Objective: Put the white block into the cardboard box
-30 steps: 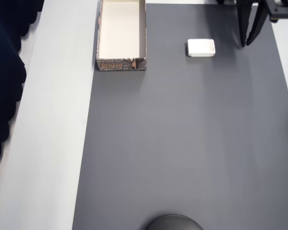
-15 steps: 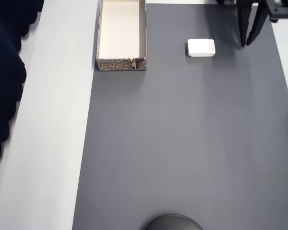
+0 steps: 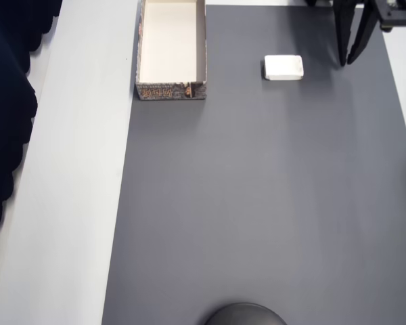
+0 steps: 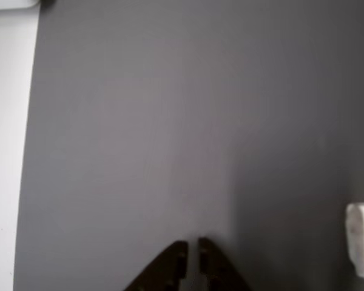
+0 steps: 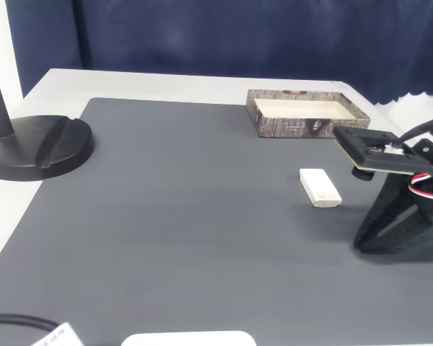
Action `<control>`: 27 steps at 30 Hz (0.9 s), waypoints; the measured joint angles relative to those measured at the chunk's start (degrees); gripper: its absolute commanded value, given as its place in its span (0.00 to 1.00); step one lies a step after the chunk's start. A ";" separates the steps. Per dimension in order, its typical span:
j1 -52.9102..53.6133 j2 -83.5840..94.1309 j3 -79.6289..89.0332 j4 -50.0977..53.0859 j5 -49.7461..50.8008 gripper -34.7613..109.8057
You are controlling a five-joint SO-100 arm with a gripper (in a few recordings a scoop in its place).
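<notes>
Overhead view: bare mat [image 3: 257, 203] separates white block [image 3: 283, 68], cardboard box [image 3: 170, 51].

A dark grey mat [image 5: 166, 216] covers the table; a black round stand base [image 5: 36, 148] sits at its edge.

The matt dark-grey mat [image 3: 257, 203] looks smooth, the cardboard box [image 3: 170, 90] beside it shows printed brownish outer walls and a plain cream inside, and the white block [image 3: 283, 67] looks smooth, slightly glossy.

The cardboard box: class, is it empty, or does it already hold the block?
Empty. The cardboard box shows only its bare cream floor; the white block lies outside on the grey mat.
</notes>
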 measured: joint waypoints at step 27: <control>-0.53 0.00 0.00 0.00 0.00 0.23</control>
